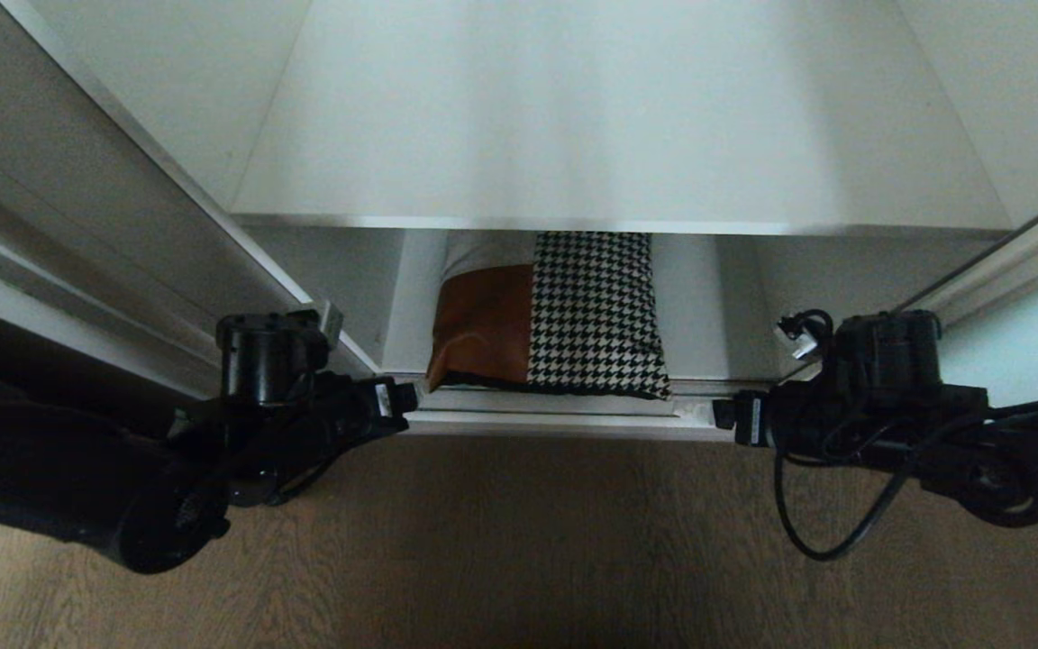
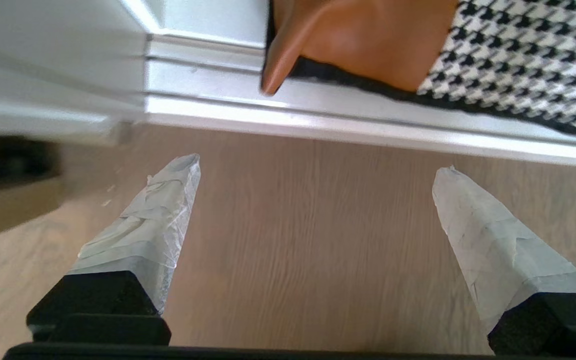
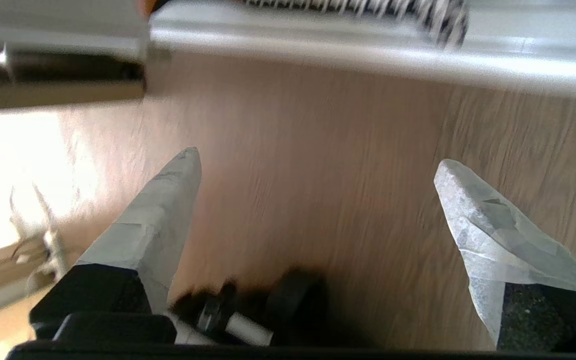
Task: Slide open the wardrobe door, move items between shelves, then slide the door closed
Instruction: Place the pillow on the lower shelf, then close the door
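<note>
Bag (image 1: 548, 315) lies flat on the lower shelf (image 1: 708, 297), at its front edge, tan leather half toward the robot's left and houndstooth half toward the right, black underside showing along the front. Its front rim overhangs the silver track (image 1: 537, 406) that runs along the wardrobe's foot. The upper shelf (image 1: 618, 135) spans the wardrobe above it and hides the bag's rear part. The door (image 1: 1024, 342), pale blue-green glass in a silver frame, stands at the right. Outside, over the wood floor (image 1: 519, 541), the left claw (image 2: 318, 170) hangs in front of the track near the bag's tan corner, fingers spread wide and holding nothing. The right claw (image 3: 318, 162) hangs likewise before the track near the houndstooth corner, spread wide and empty.
</note>
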Tool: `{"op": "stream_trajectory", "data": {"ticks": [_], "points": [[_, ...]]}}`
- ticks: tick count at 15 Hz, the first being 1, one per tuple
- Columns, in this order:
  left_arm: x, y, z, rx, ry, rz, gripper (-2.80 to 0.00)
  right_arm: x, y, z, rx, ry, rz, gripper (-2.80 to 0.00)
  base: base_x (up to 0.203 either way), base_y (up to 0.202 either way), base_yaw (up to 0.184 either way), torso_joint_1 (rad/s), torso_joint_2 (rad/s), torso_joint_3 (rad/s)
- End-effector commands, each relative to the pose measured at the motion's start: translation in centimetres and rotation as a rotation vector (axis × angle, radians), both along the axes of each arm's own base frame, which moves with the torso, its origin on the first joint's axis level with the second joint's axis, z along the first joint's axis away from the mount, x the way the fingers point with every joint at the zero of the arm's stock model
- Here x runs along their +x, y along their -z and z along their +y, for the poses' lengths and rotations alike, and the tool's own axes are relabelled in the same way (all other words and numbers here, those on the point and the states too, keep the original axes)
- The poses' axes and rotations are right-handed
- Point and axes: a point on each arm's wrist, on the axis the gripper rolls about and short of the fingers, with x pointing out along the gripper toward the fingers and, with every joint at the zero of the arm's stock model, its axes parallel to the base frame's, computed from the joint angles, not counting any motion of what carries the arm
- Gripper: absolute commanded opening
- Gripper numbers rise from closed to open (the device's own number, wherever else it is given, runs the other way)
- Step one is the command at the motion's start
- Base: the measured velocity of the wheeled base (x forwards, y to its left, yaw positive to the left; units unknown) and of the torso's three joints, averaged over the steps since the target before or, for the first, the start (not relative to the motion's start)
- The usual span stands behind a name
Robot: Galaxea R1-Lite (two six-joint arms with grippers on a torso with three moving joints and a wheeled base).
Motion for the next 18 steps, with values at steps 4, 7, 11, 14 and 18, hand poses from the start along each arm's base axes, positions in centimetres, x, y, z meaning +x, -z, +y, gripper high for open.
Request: {"op": "stream_trajectory", "data": {"ticks": [4, 7, 11, 14, 18], "points": [[-6.1, -1.3, 2.1, 0.010, -0.021, 0.034, 0.00, -6.8, -1.5, -0.7, -0.006, -0.025, 0.008, 0.00, 0.000, 0.000, 0.000, 0.000, 0.00, 0.000], [-7.9, -1.0, 2.7, 0.044, -0.100, 0.038, -2.80, -10.2, -1.5, -1.3, -0.010, -0.039, 0.023, 0.00, 0.000, 0.000, 0.000, 0.000, 0.00, 0.000], [-10.4, -3.1, 3.8, 0.060, -0.183, -0.037, -2.80, -14.7, -1.7, -2.8, -0.006, -0.034, 0.015, 0.00, 0.000, 0.000, 0.000, 0.000, 0.00, 0.000], [-13.6, -4.1, 5.1, 0.081, -0.245, -0.046, -2.80, -17.8, -1.7, -3.8, -0.011, -0.032, 0.030, 0.00, 0.000, 0.000, 0.000, 0.000, 0.00, 0.000], [-17.9, -4.4, 7.4, 0.127, -0.383, -0.037, -2.80, -21.8, -2.3, -5.4, -0.017, 0.007, 0.007, 0.00, 0.000, 0.000, 0.000, 0.000, 0.00, 0.000]]}}
